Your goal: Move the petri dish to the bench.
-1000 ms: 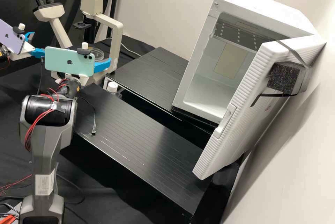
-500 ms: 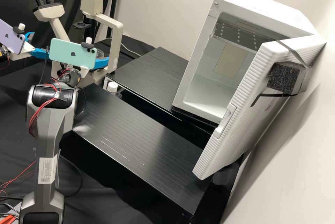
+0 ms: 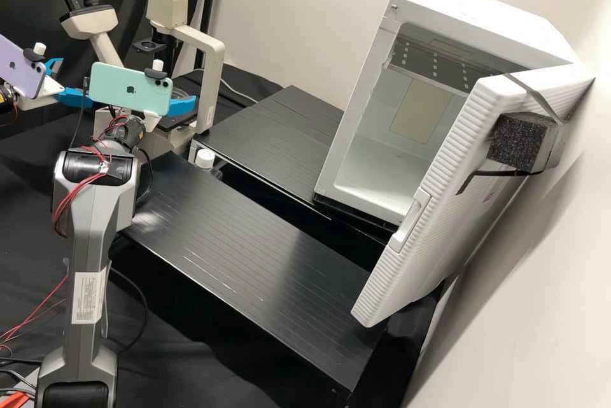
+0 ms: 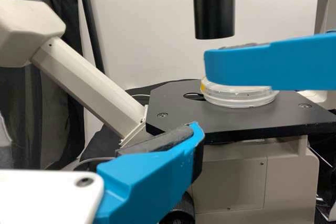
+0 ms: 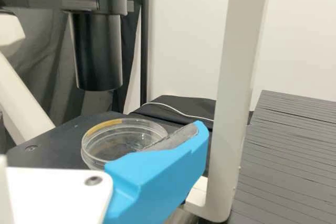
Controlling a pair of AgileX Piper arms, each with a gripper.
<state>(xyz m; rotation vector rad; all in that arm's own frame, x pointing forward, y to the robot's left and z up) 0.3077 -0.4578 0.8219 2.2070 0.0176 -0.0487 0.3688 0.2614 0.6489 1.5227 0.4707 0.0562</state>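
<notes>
While the cabinet (image 3: pixel 471 10) stands open, a microscope stage (image 4: pixel 181 116) bears the petri dish (image 4: pixel 239 99).

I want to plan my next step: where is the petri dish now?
The petri dish rests on the black stage of the microscope, left of the white cabinet in the high view.

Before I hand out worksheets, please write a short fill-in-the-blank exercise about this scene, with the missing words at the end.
The door of the white cabinet stands ____.
The petri dish has a ____ outline.
The flat microscope stage is coloured ____.
The small bottle cap beside the platform is coloured ____.

Missing words: open; round; black; white.
</notes>
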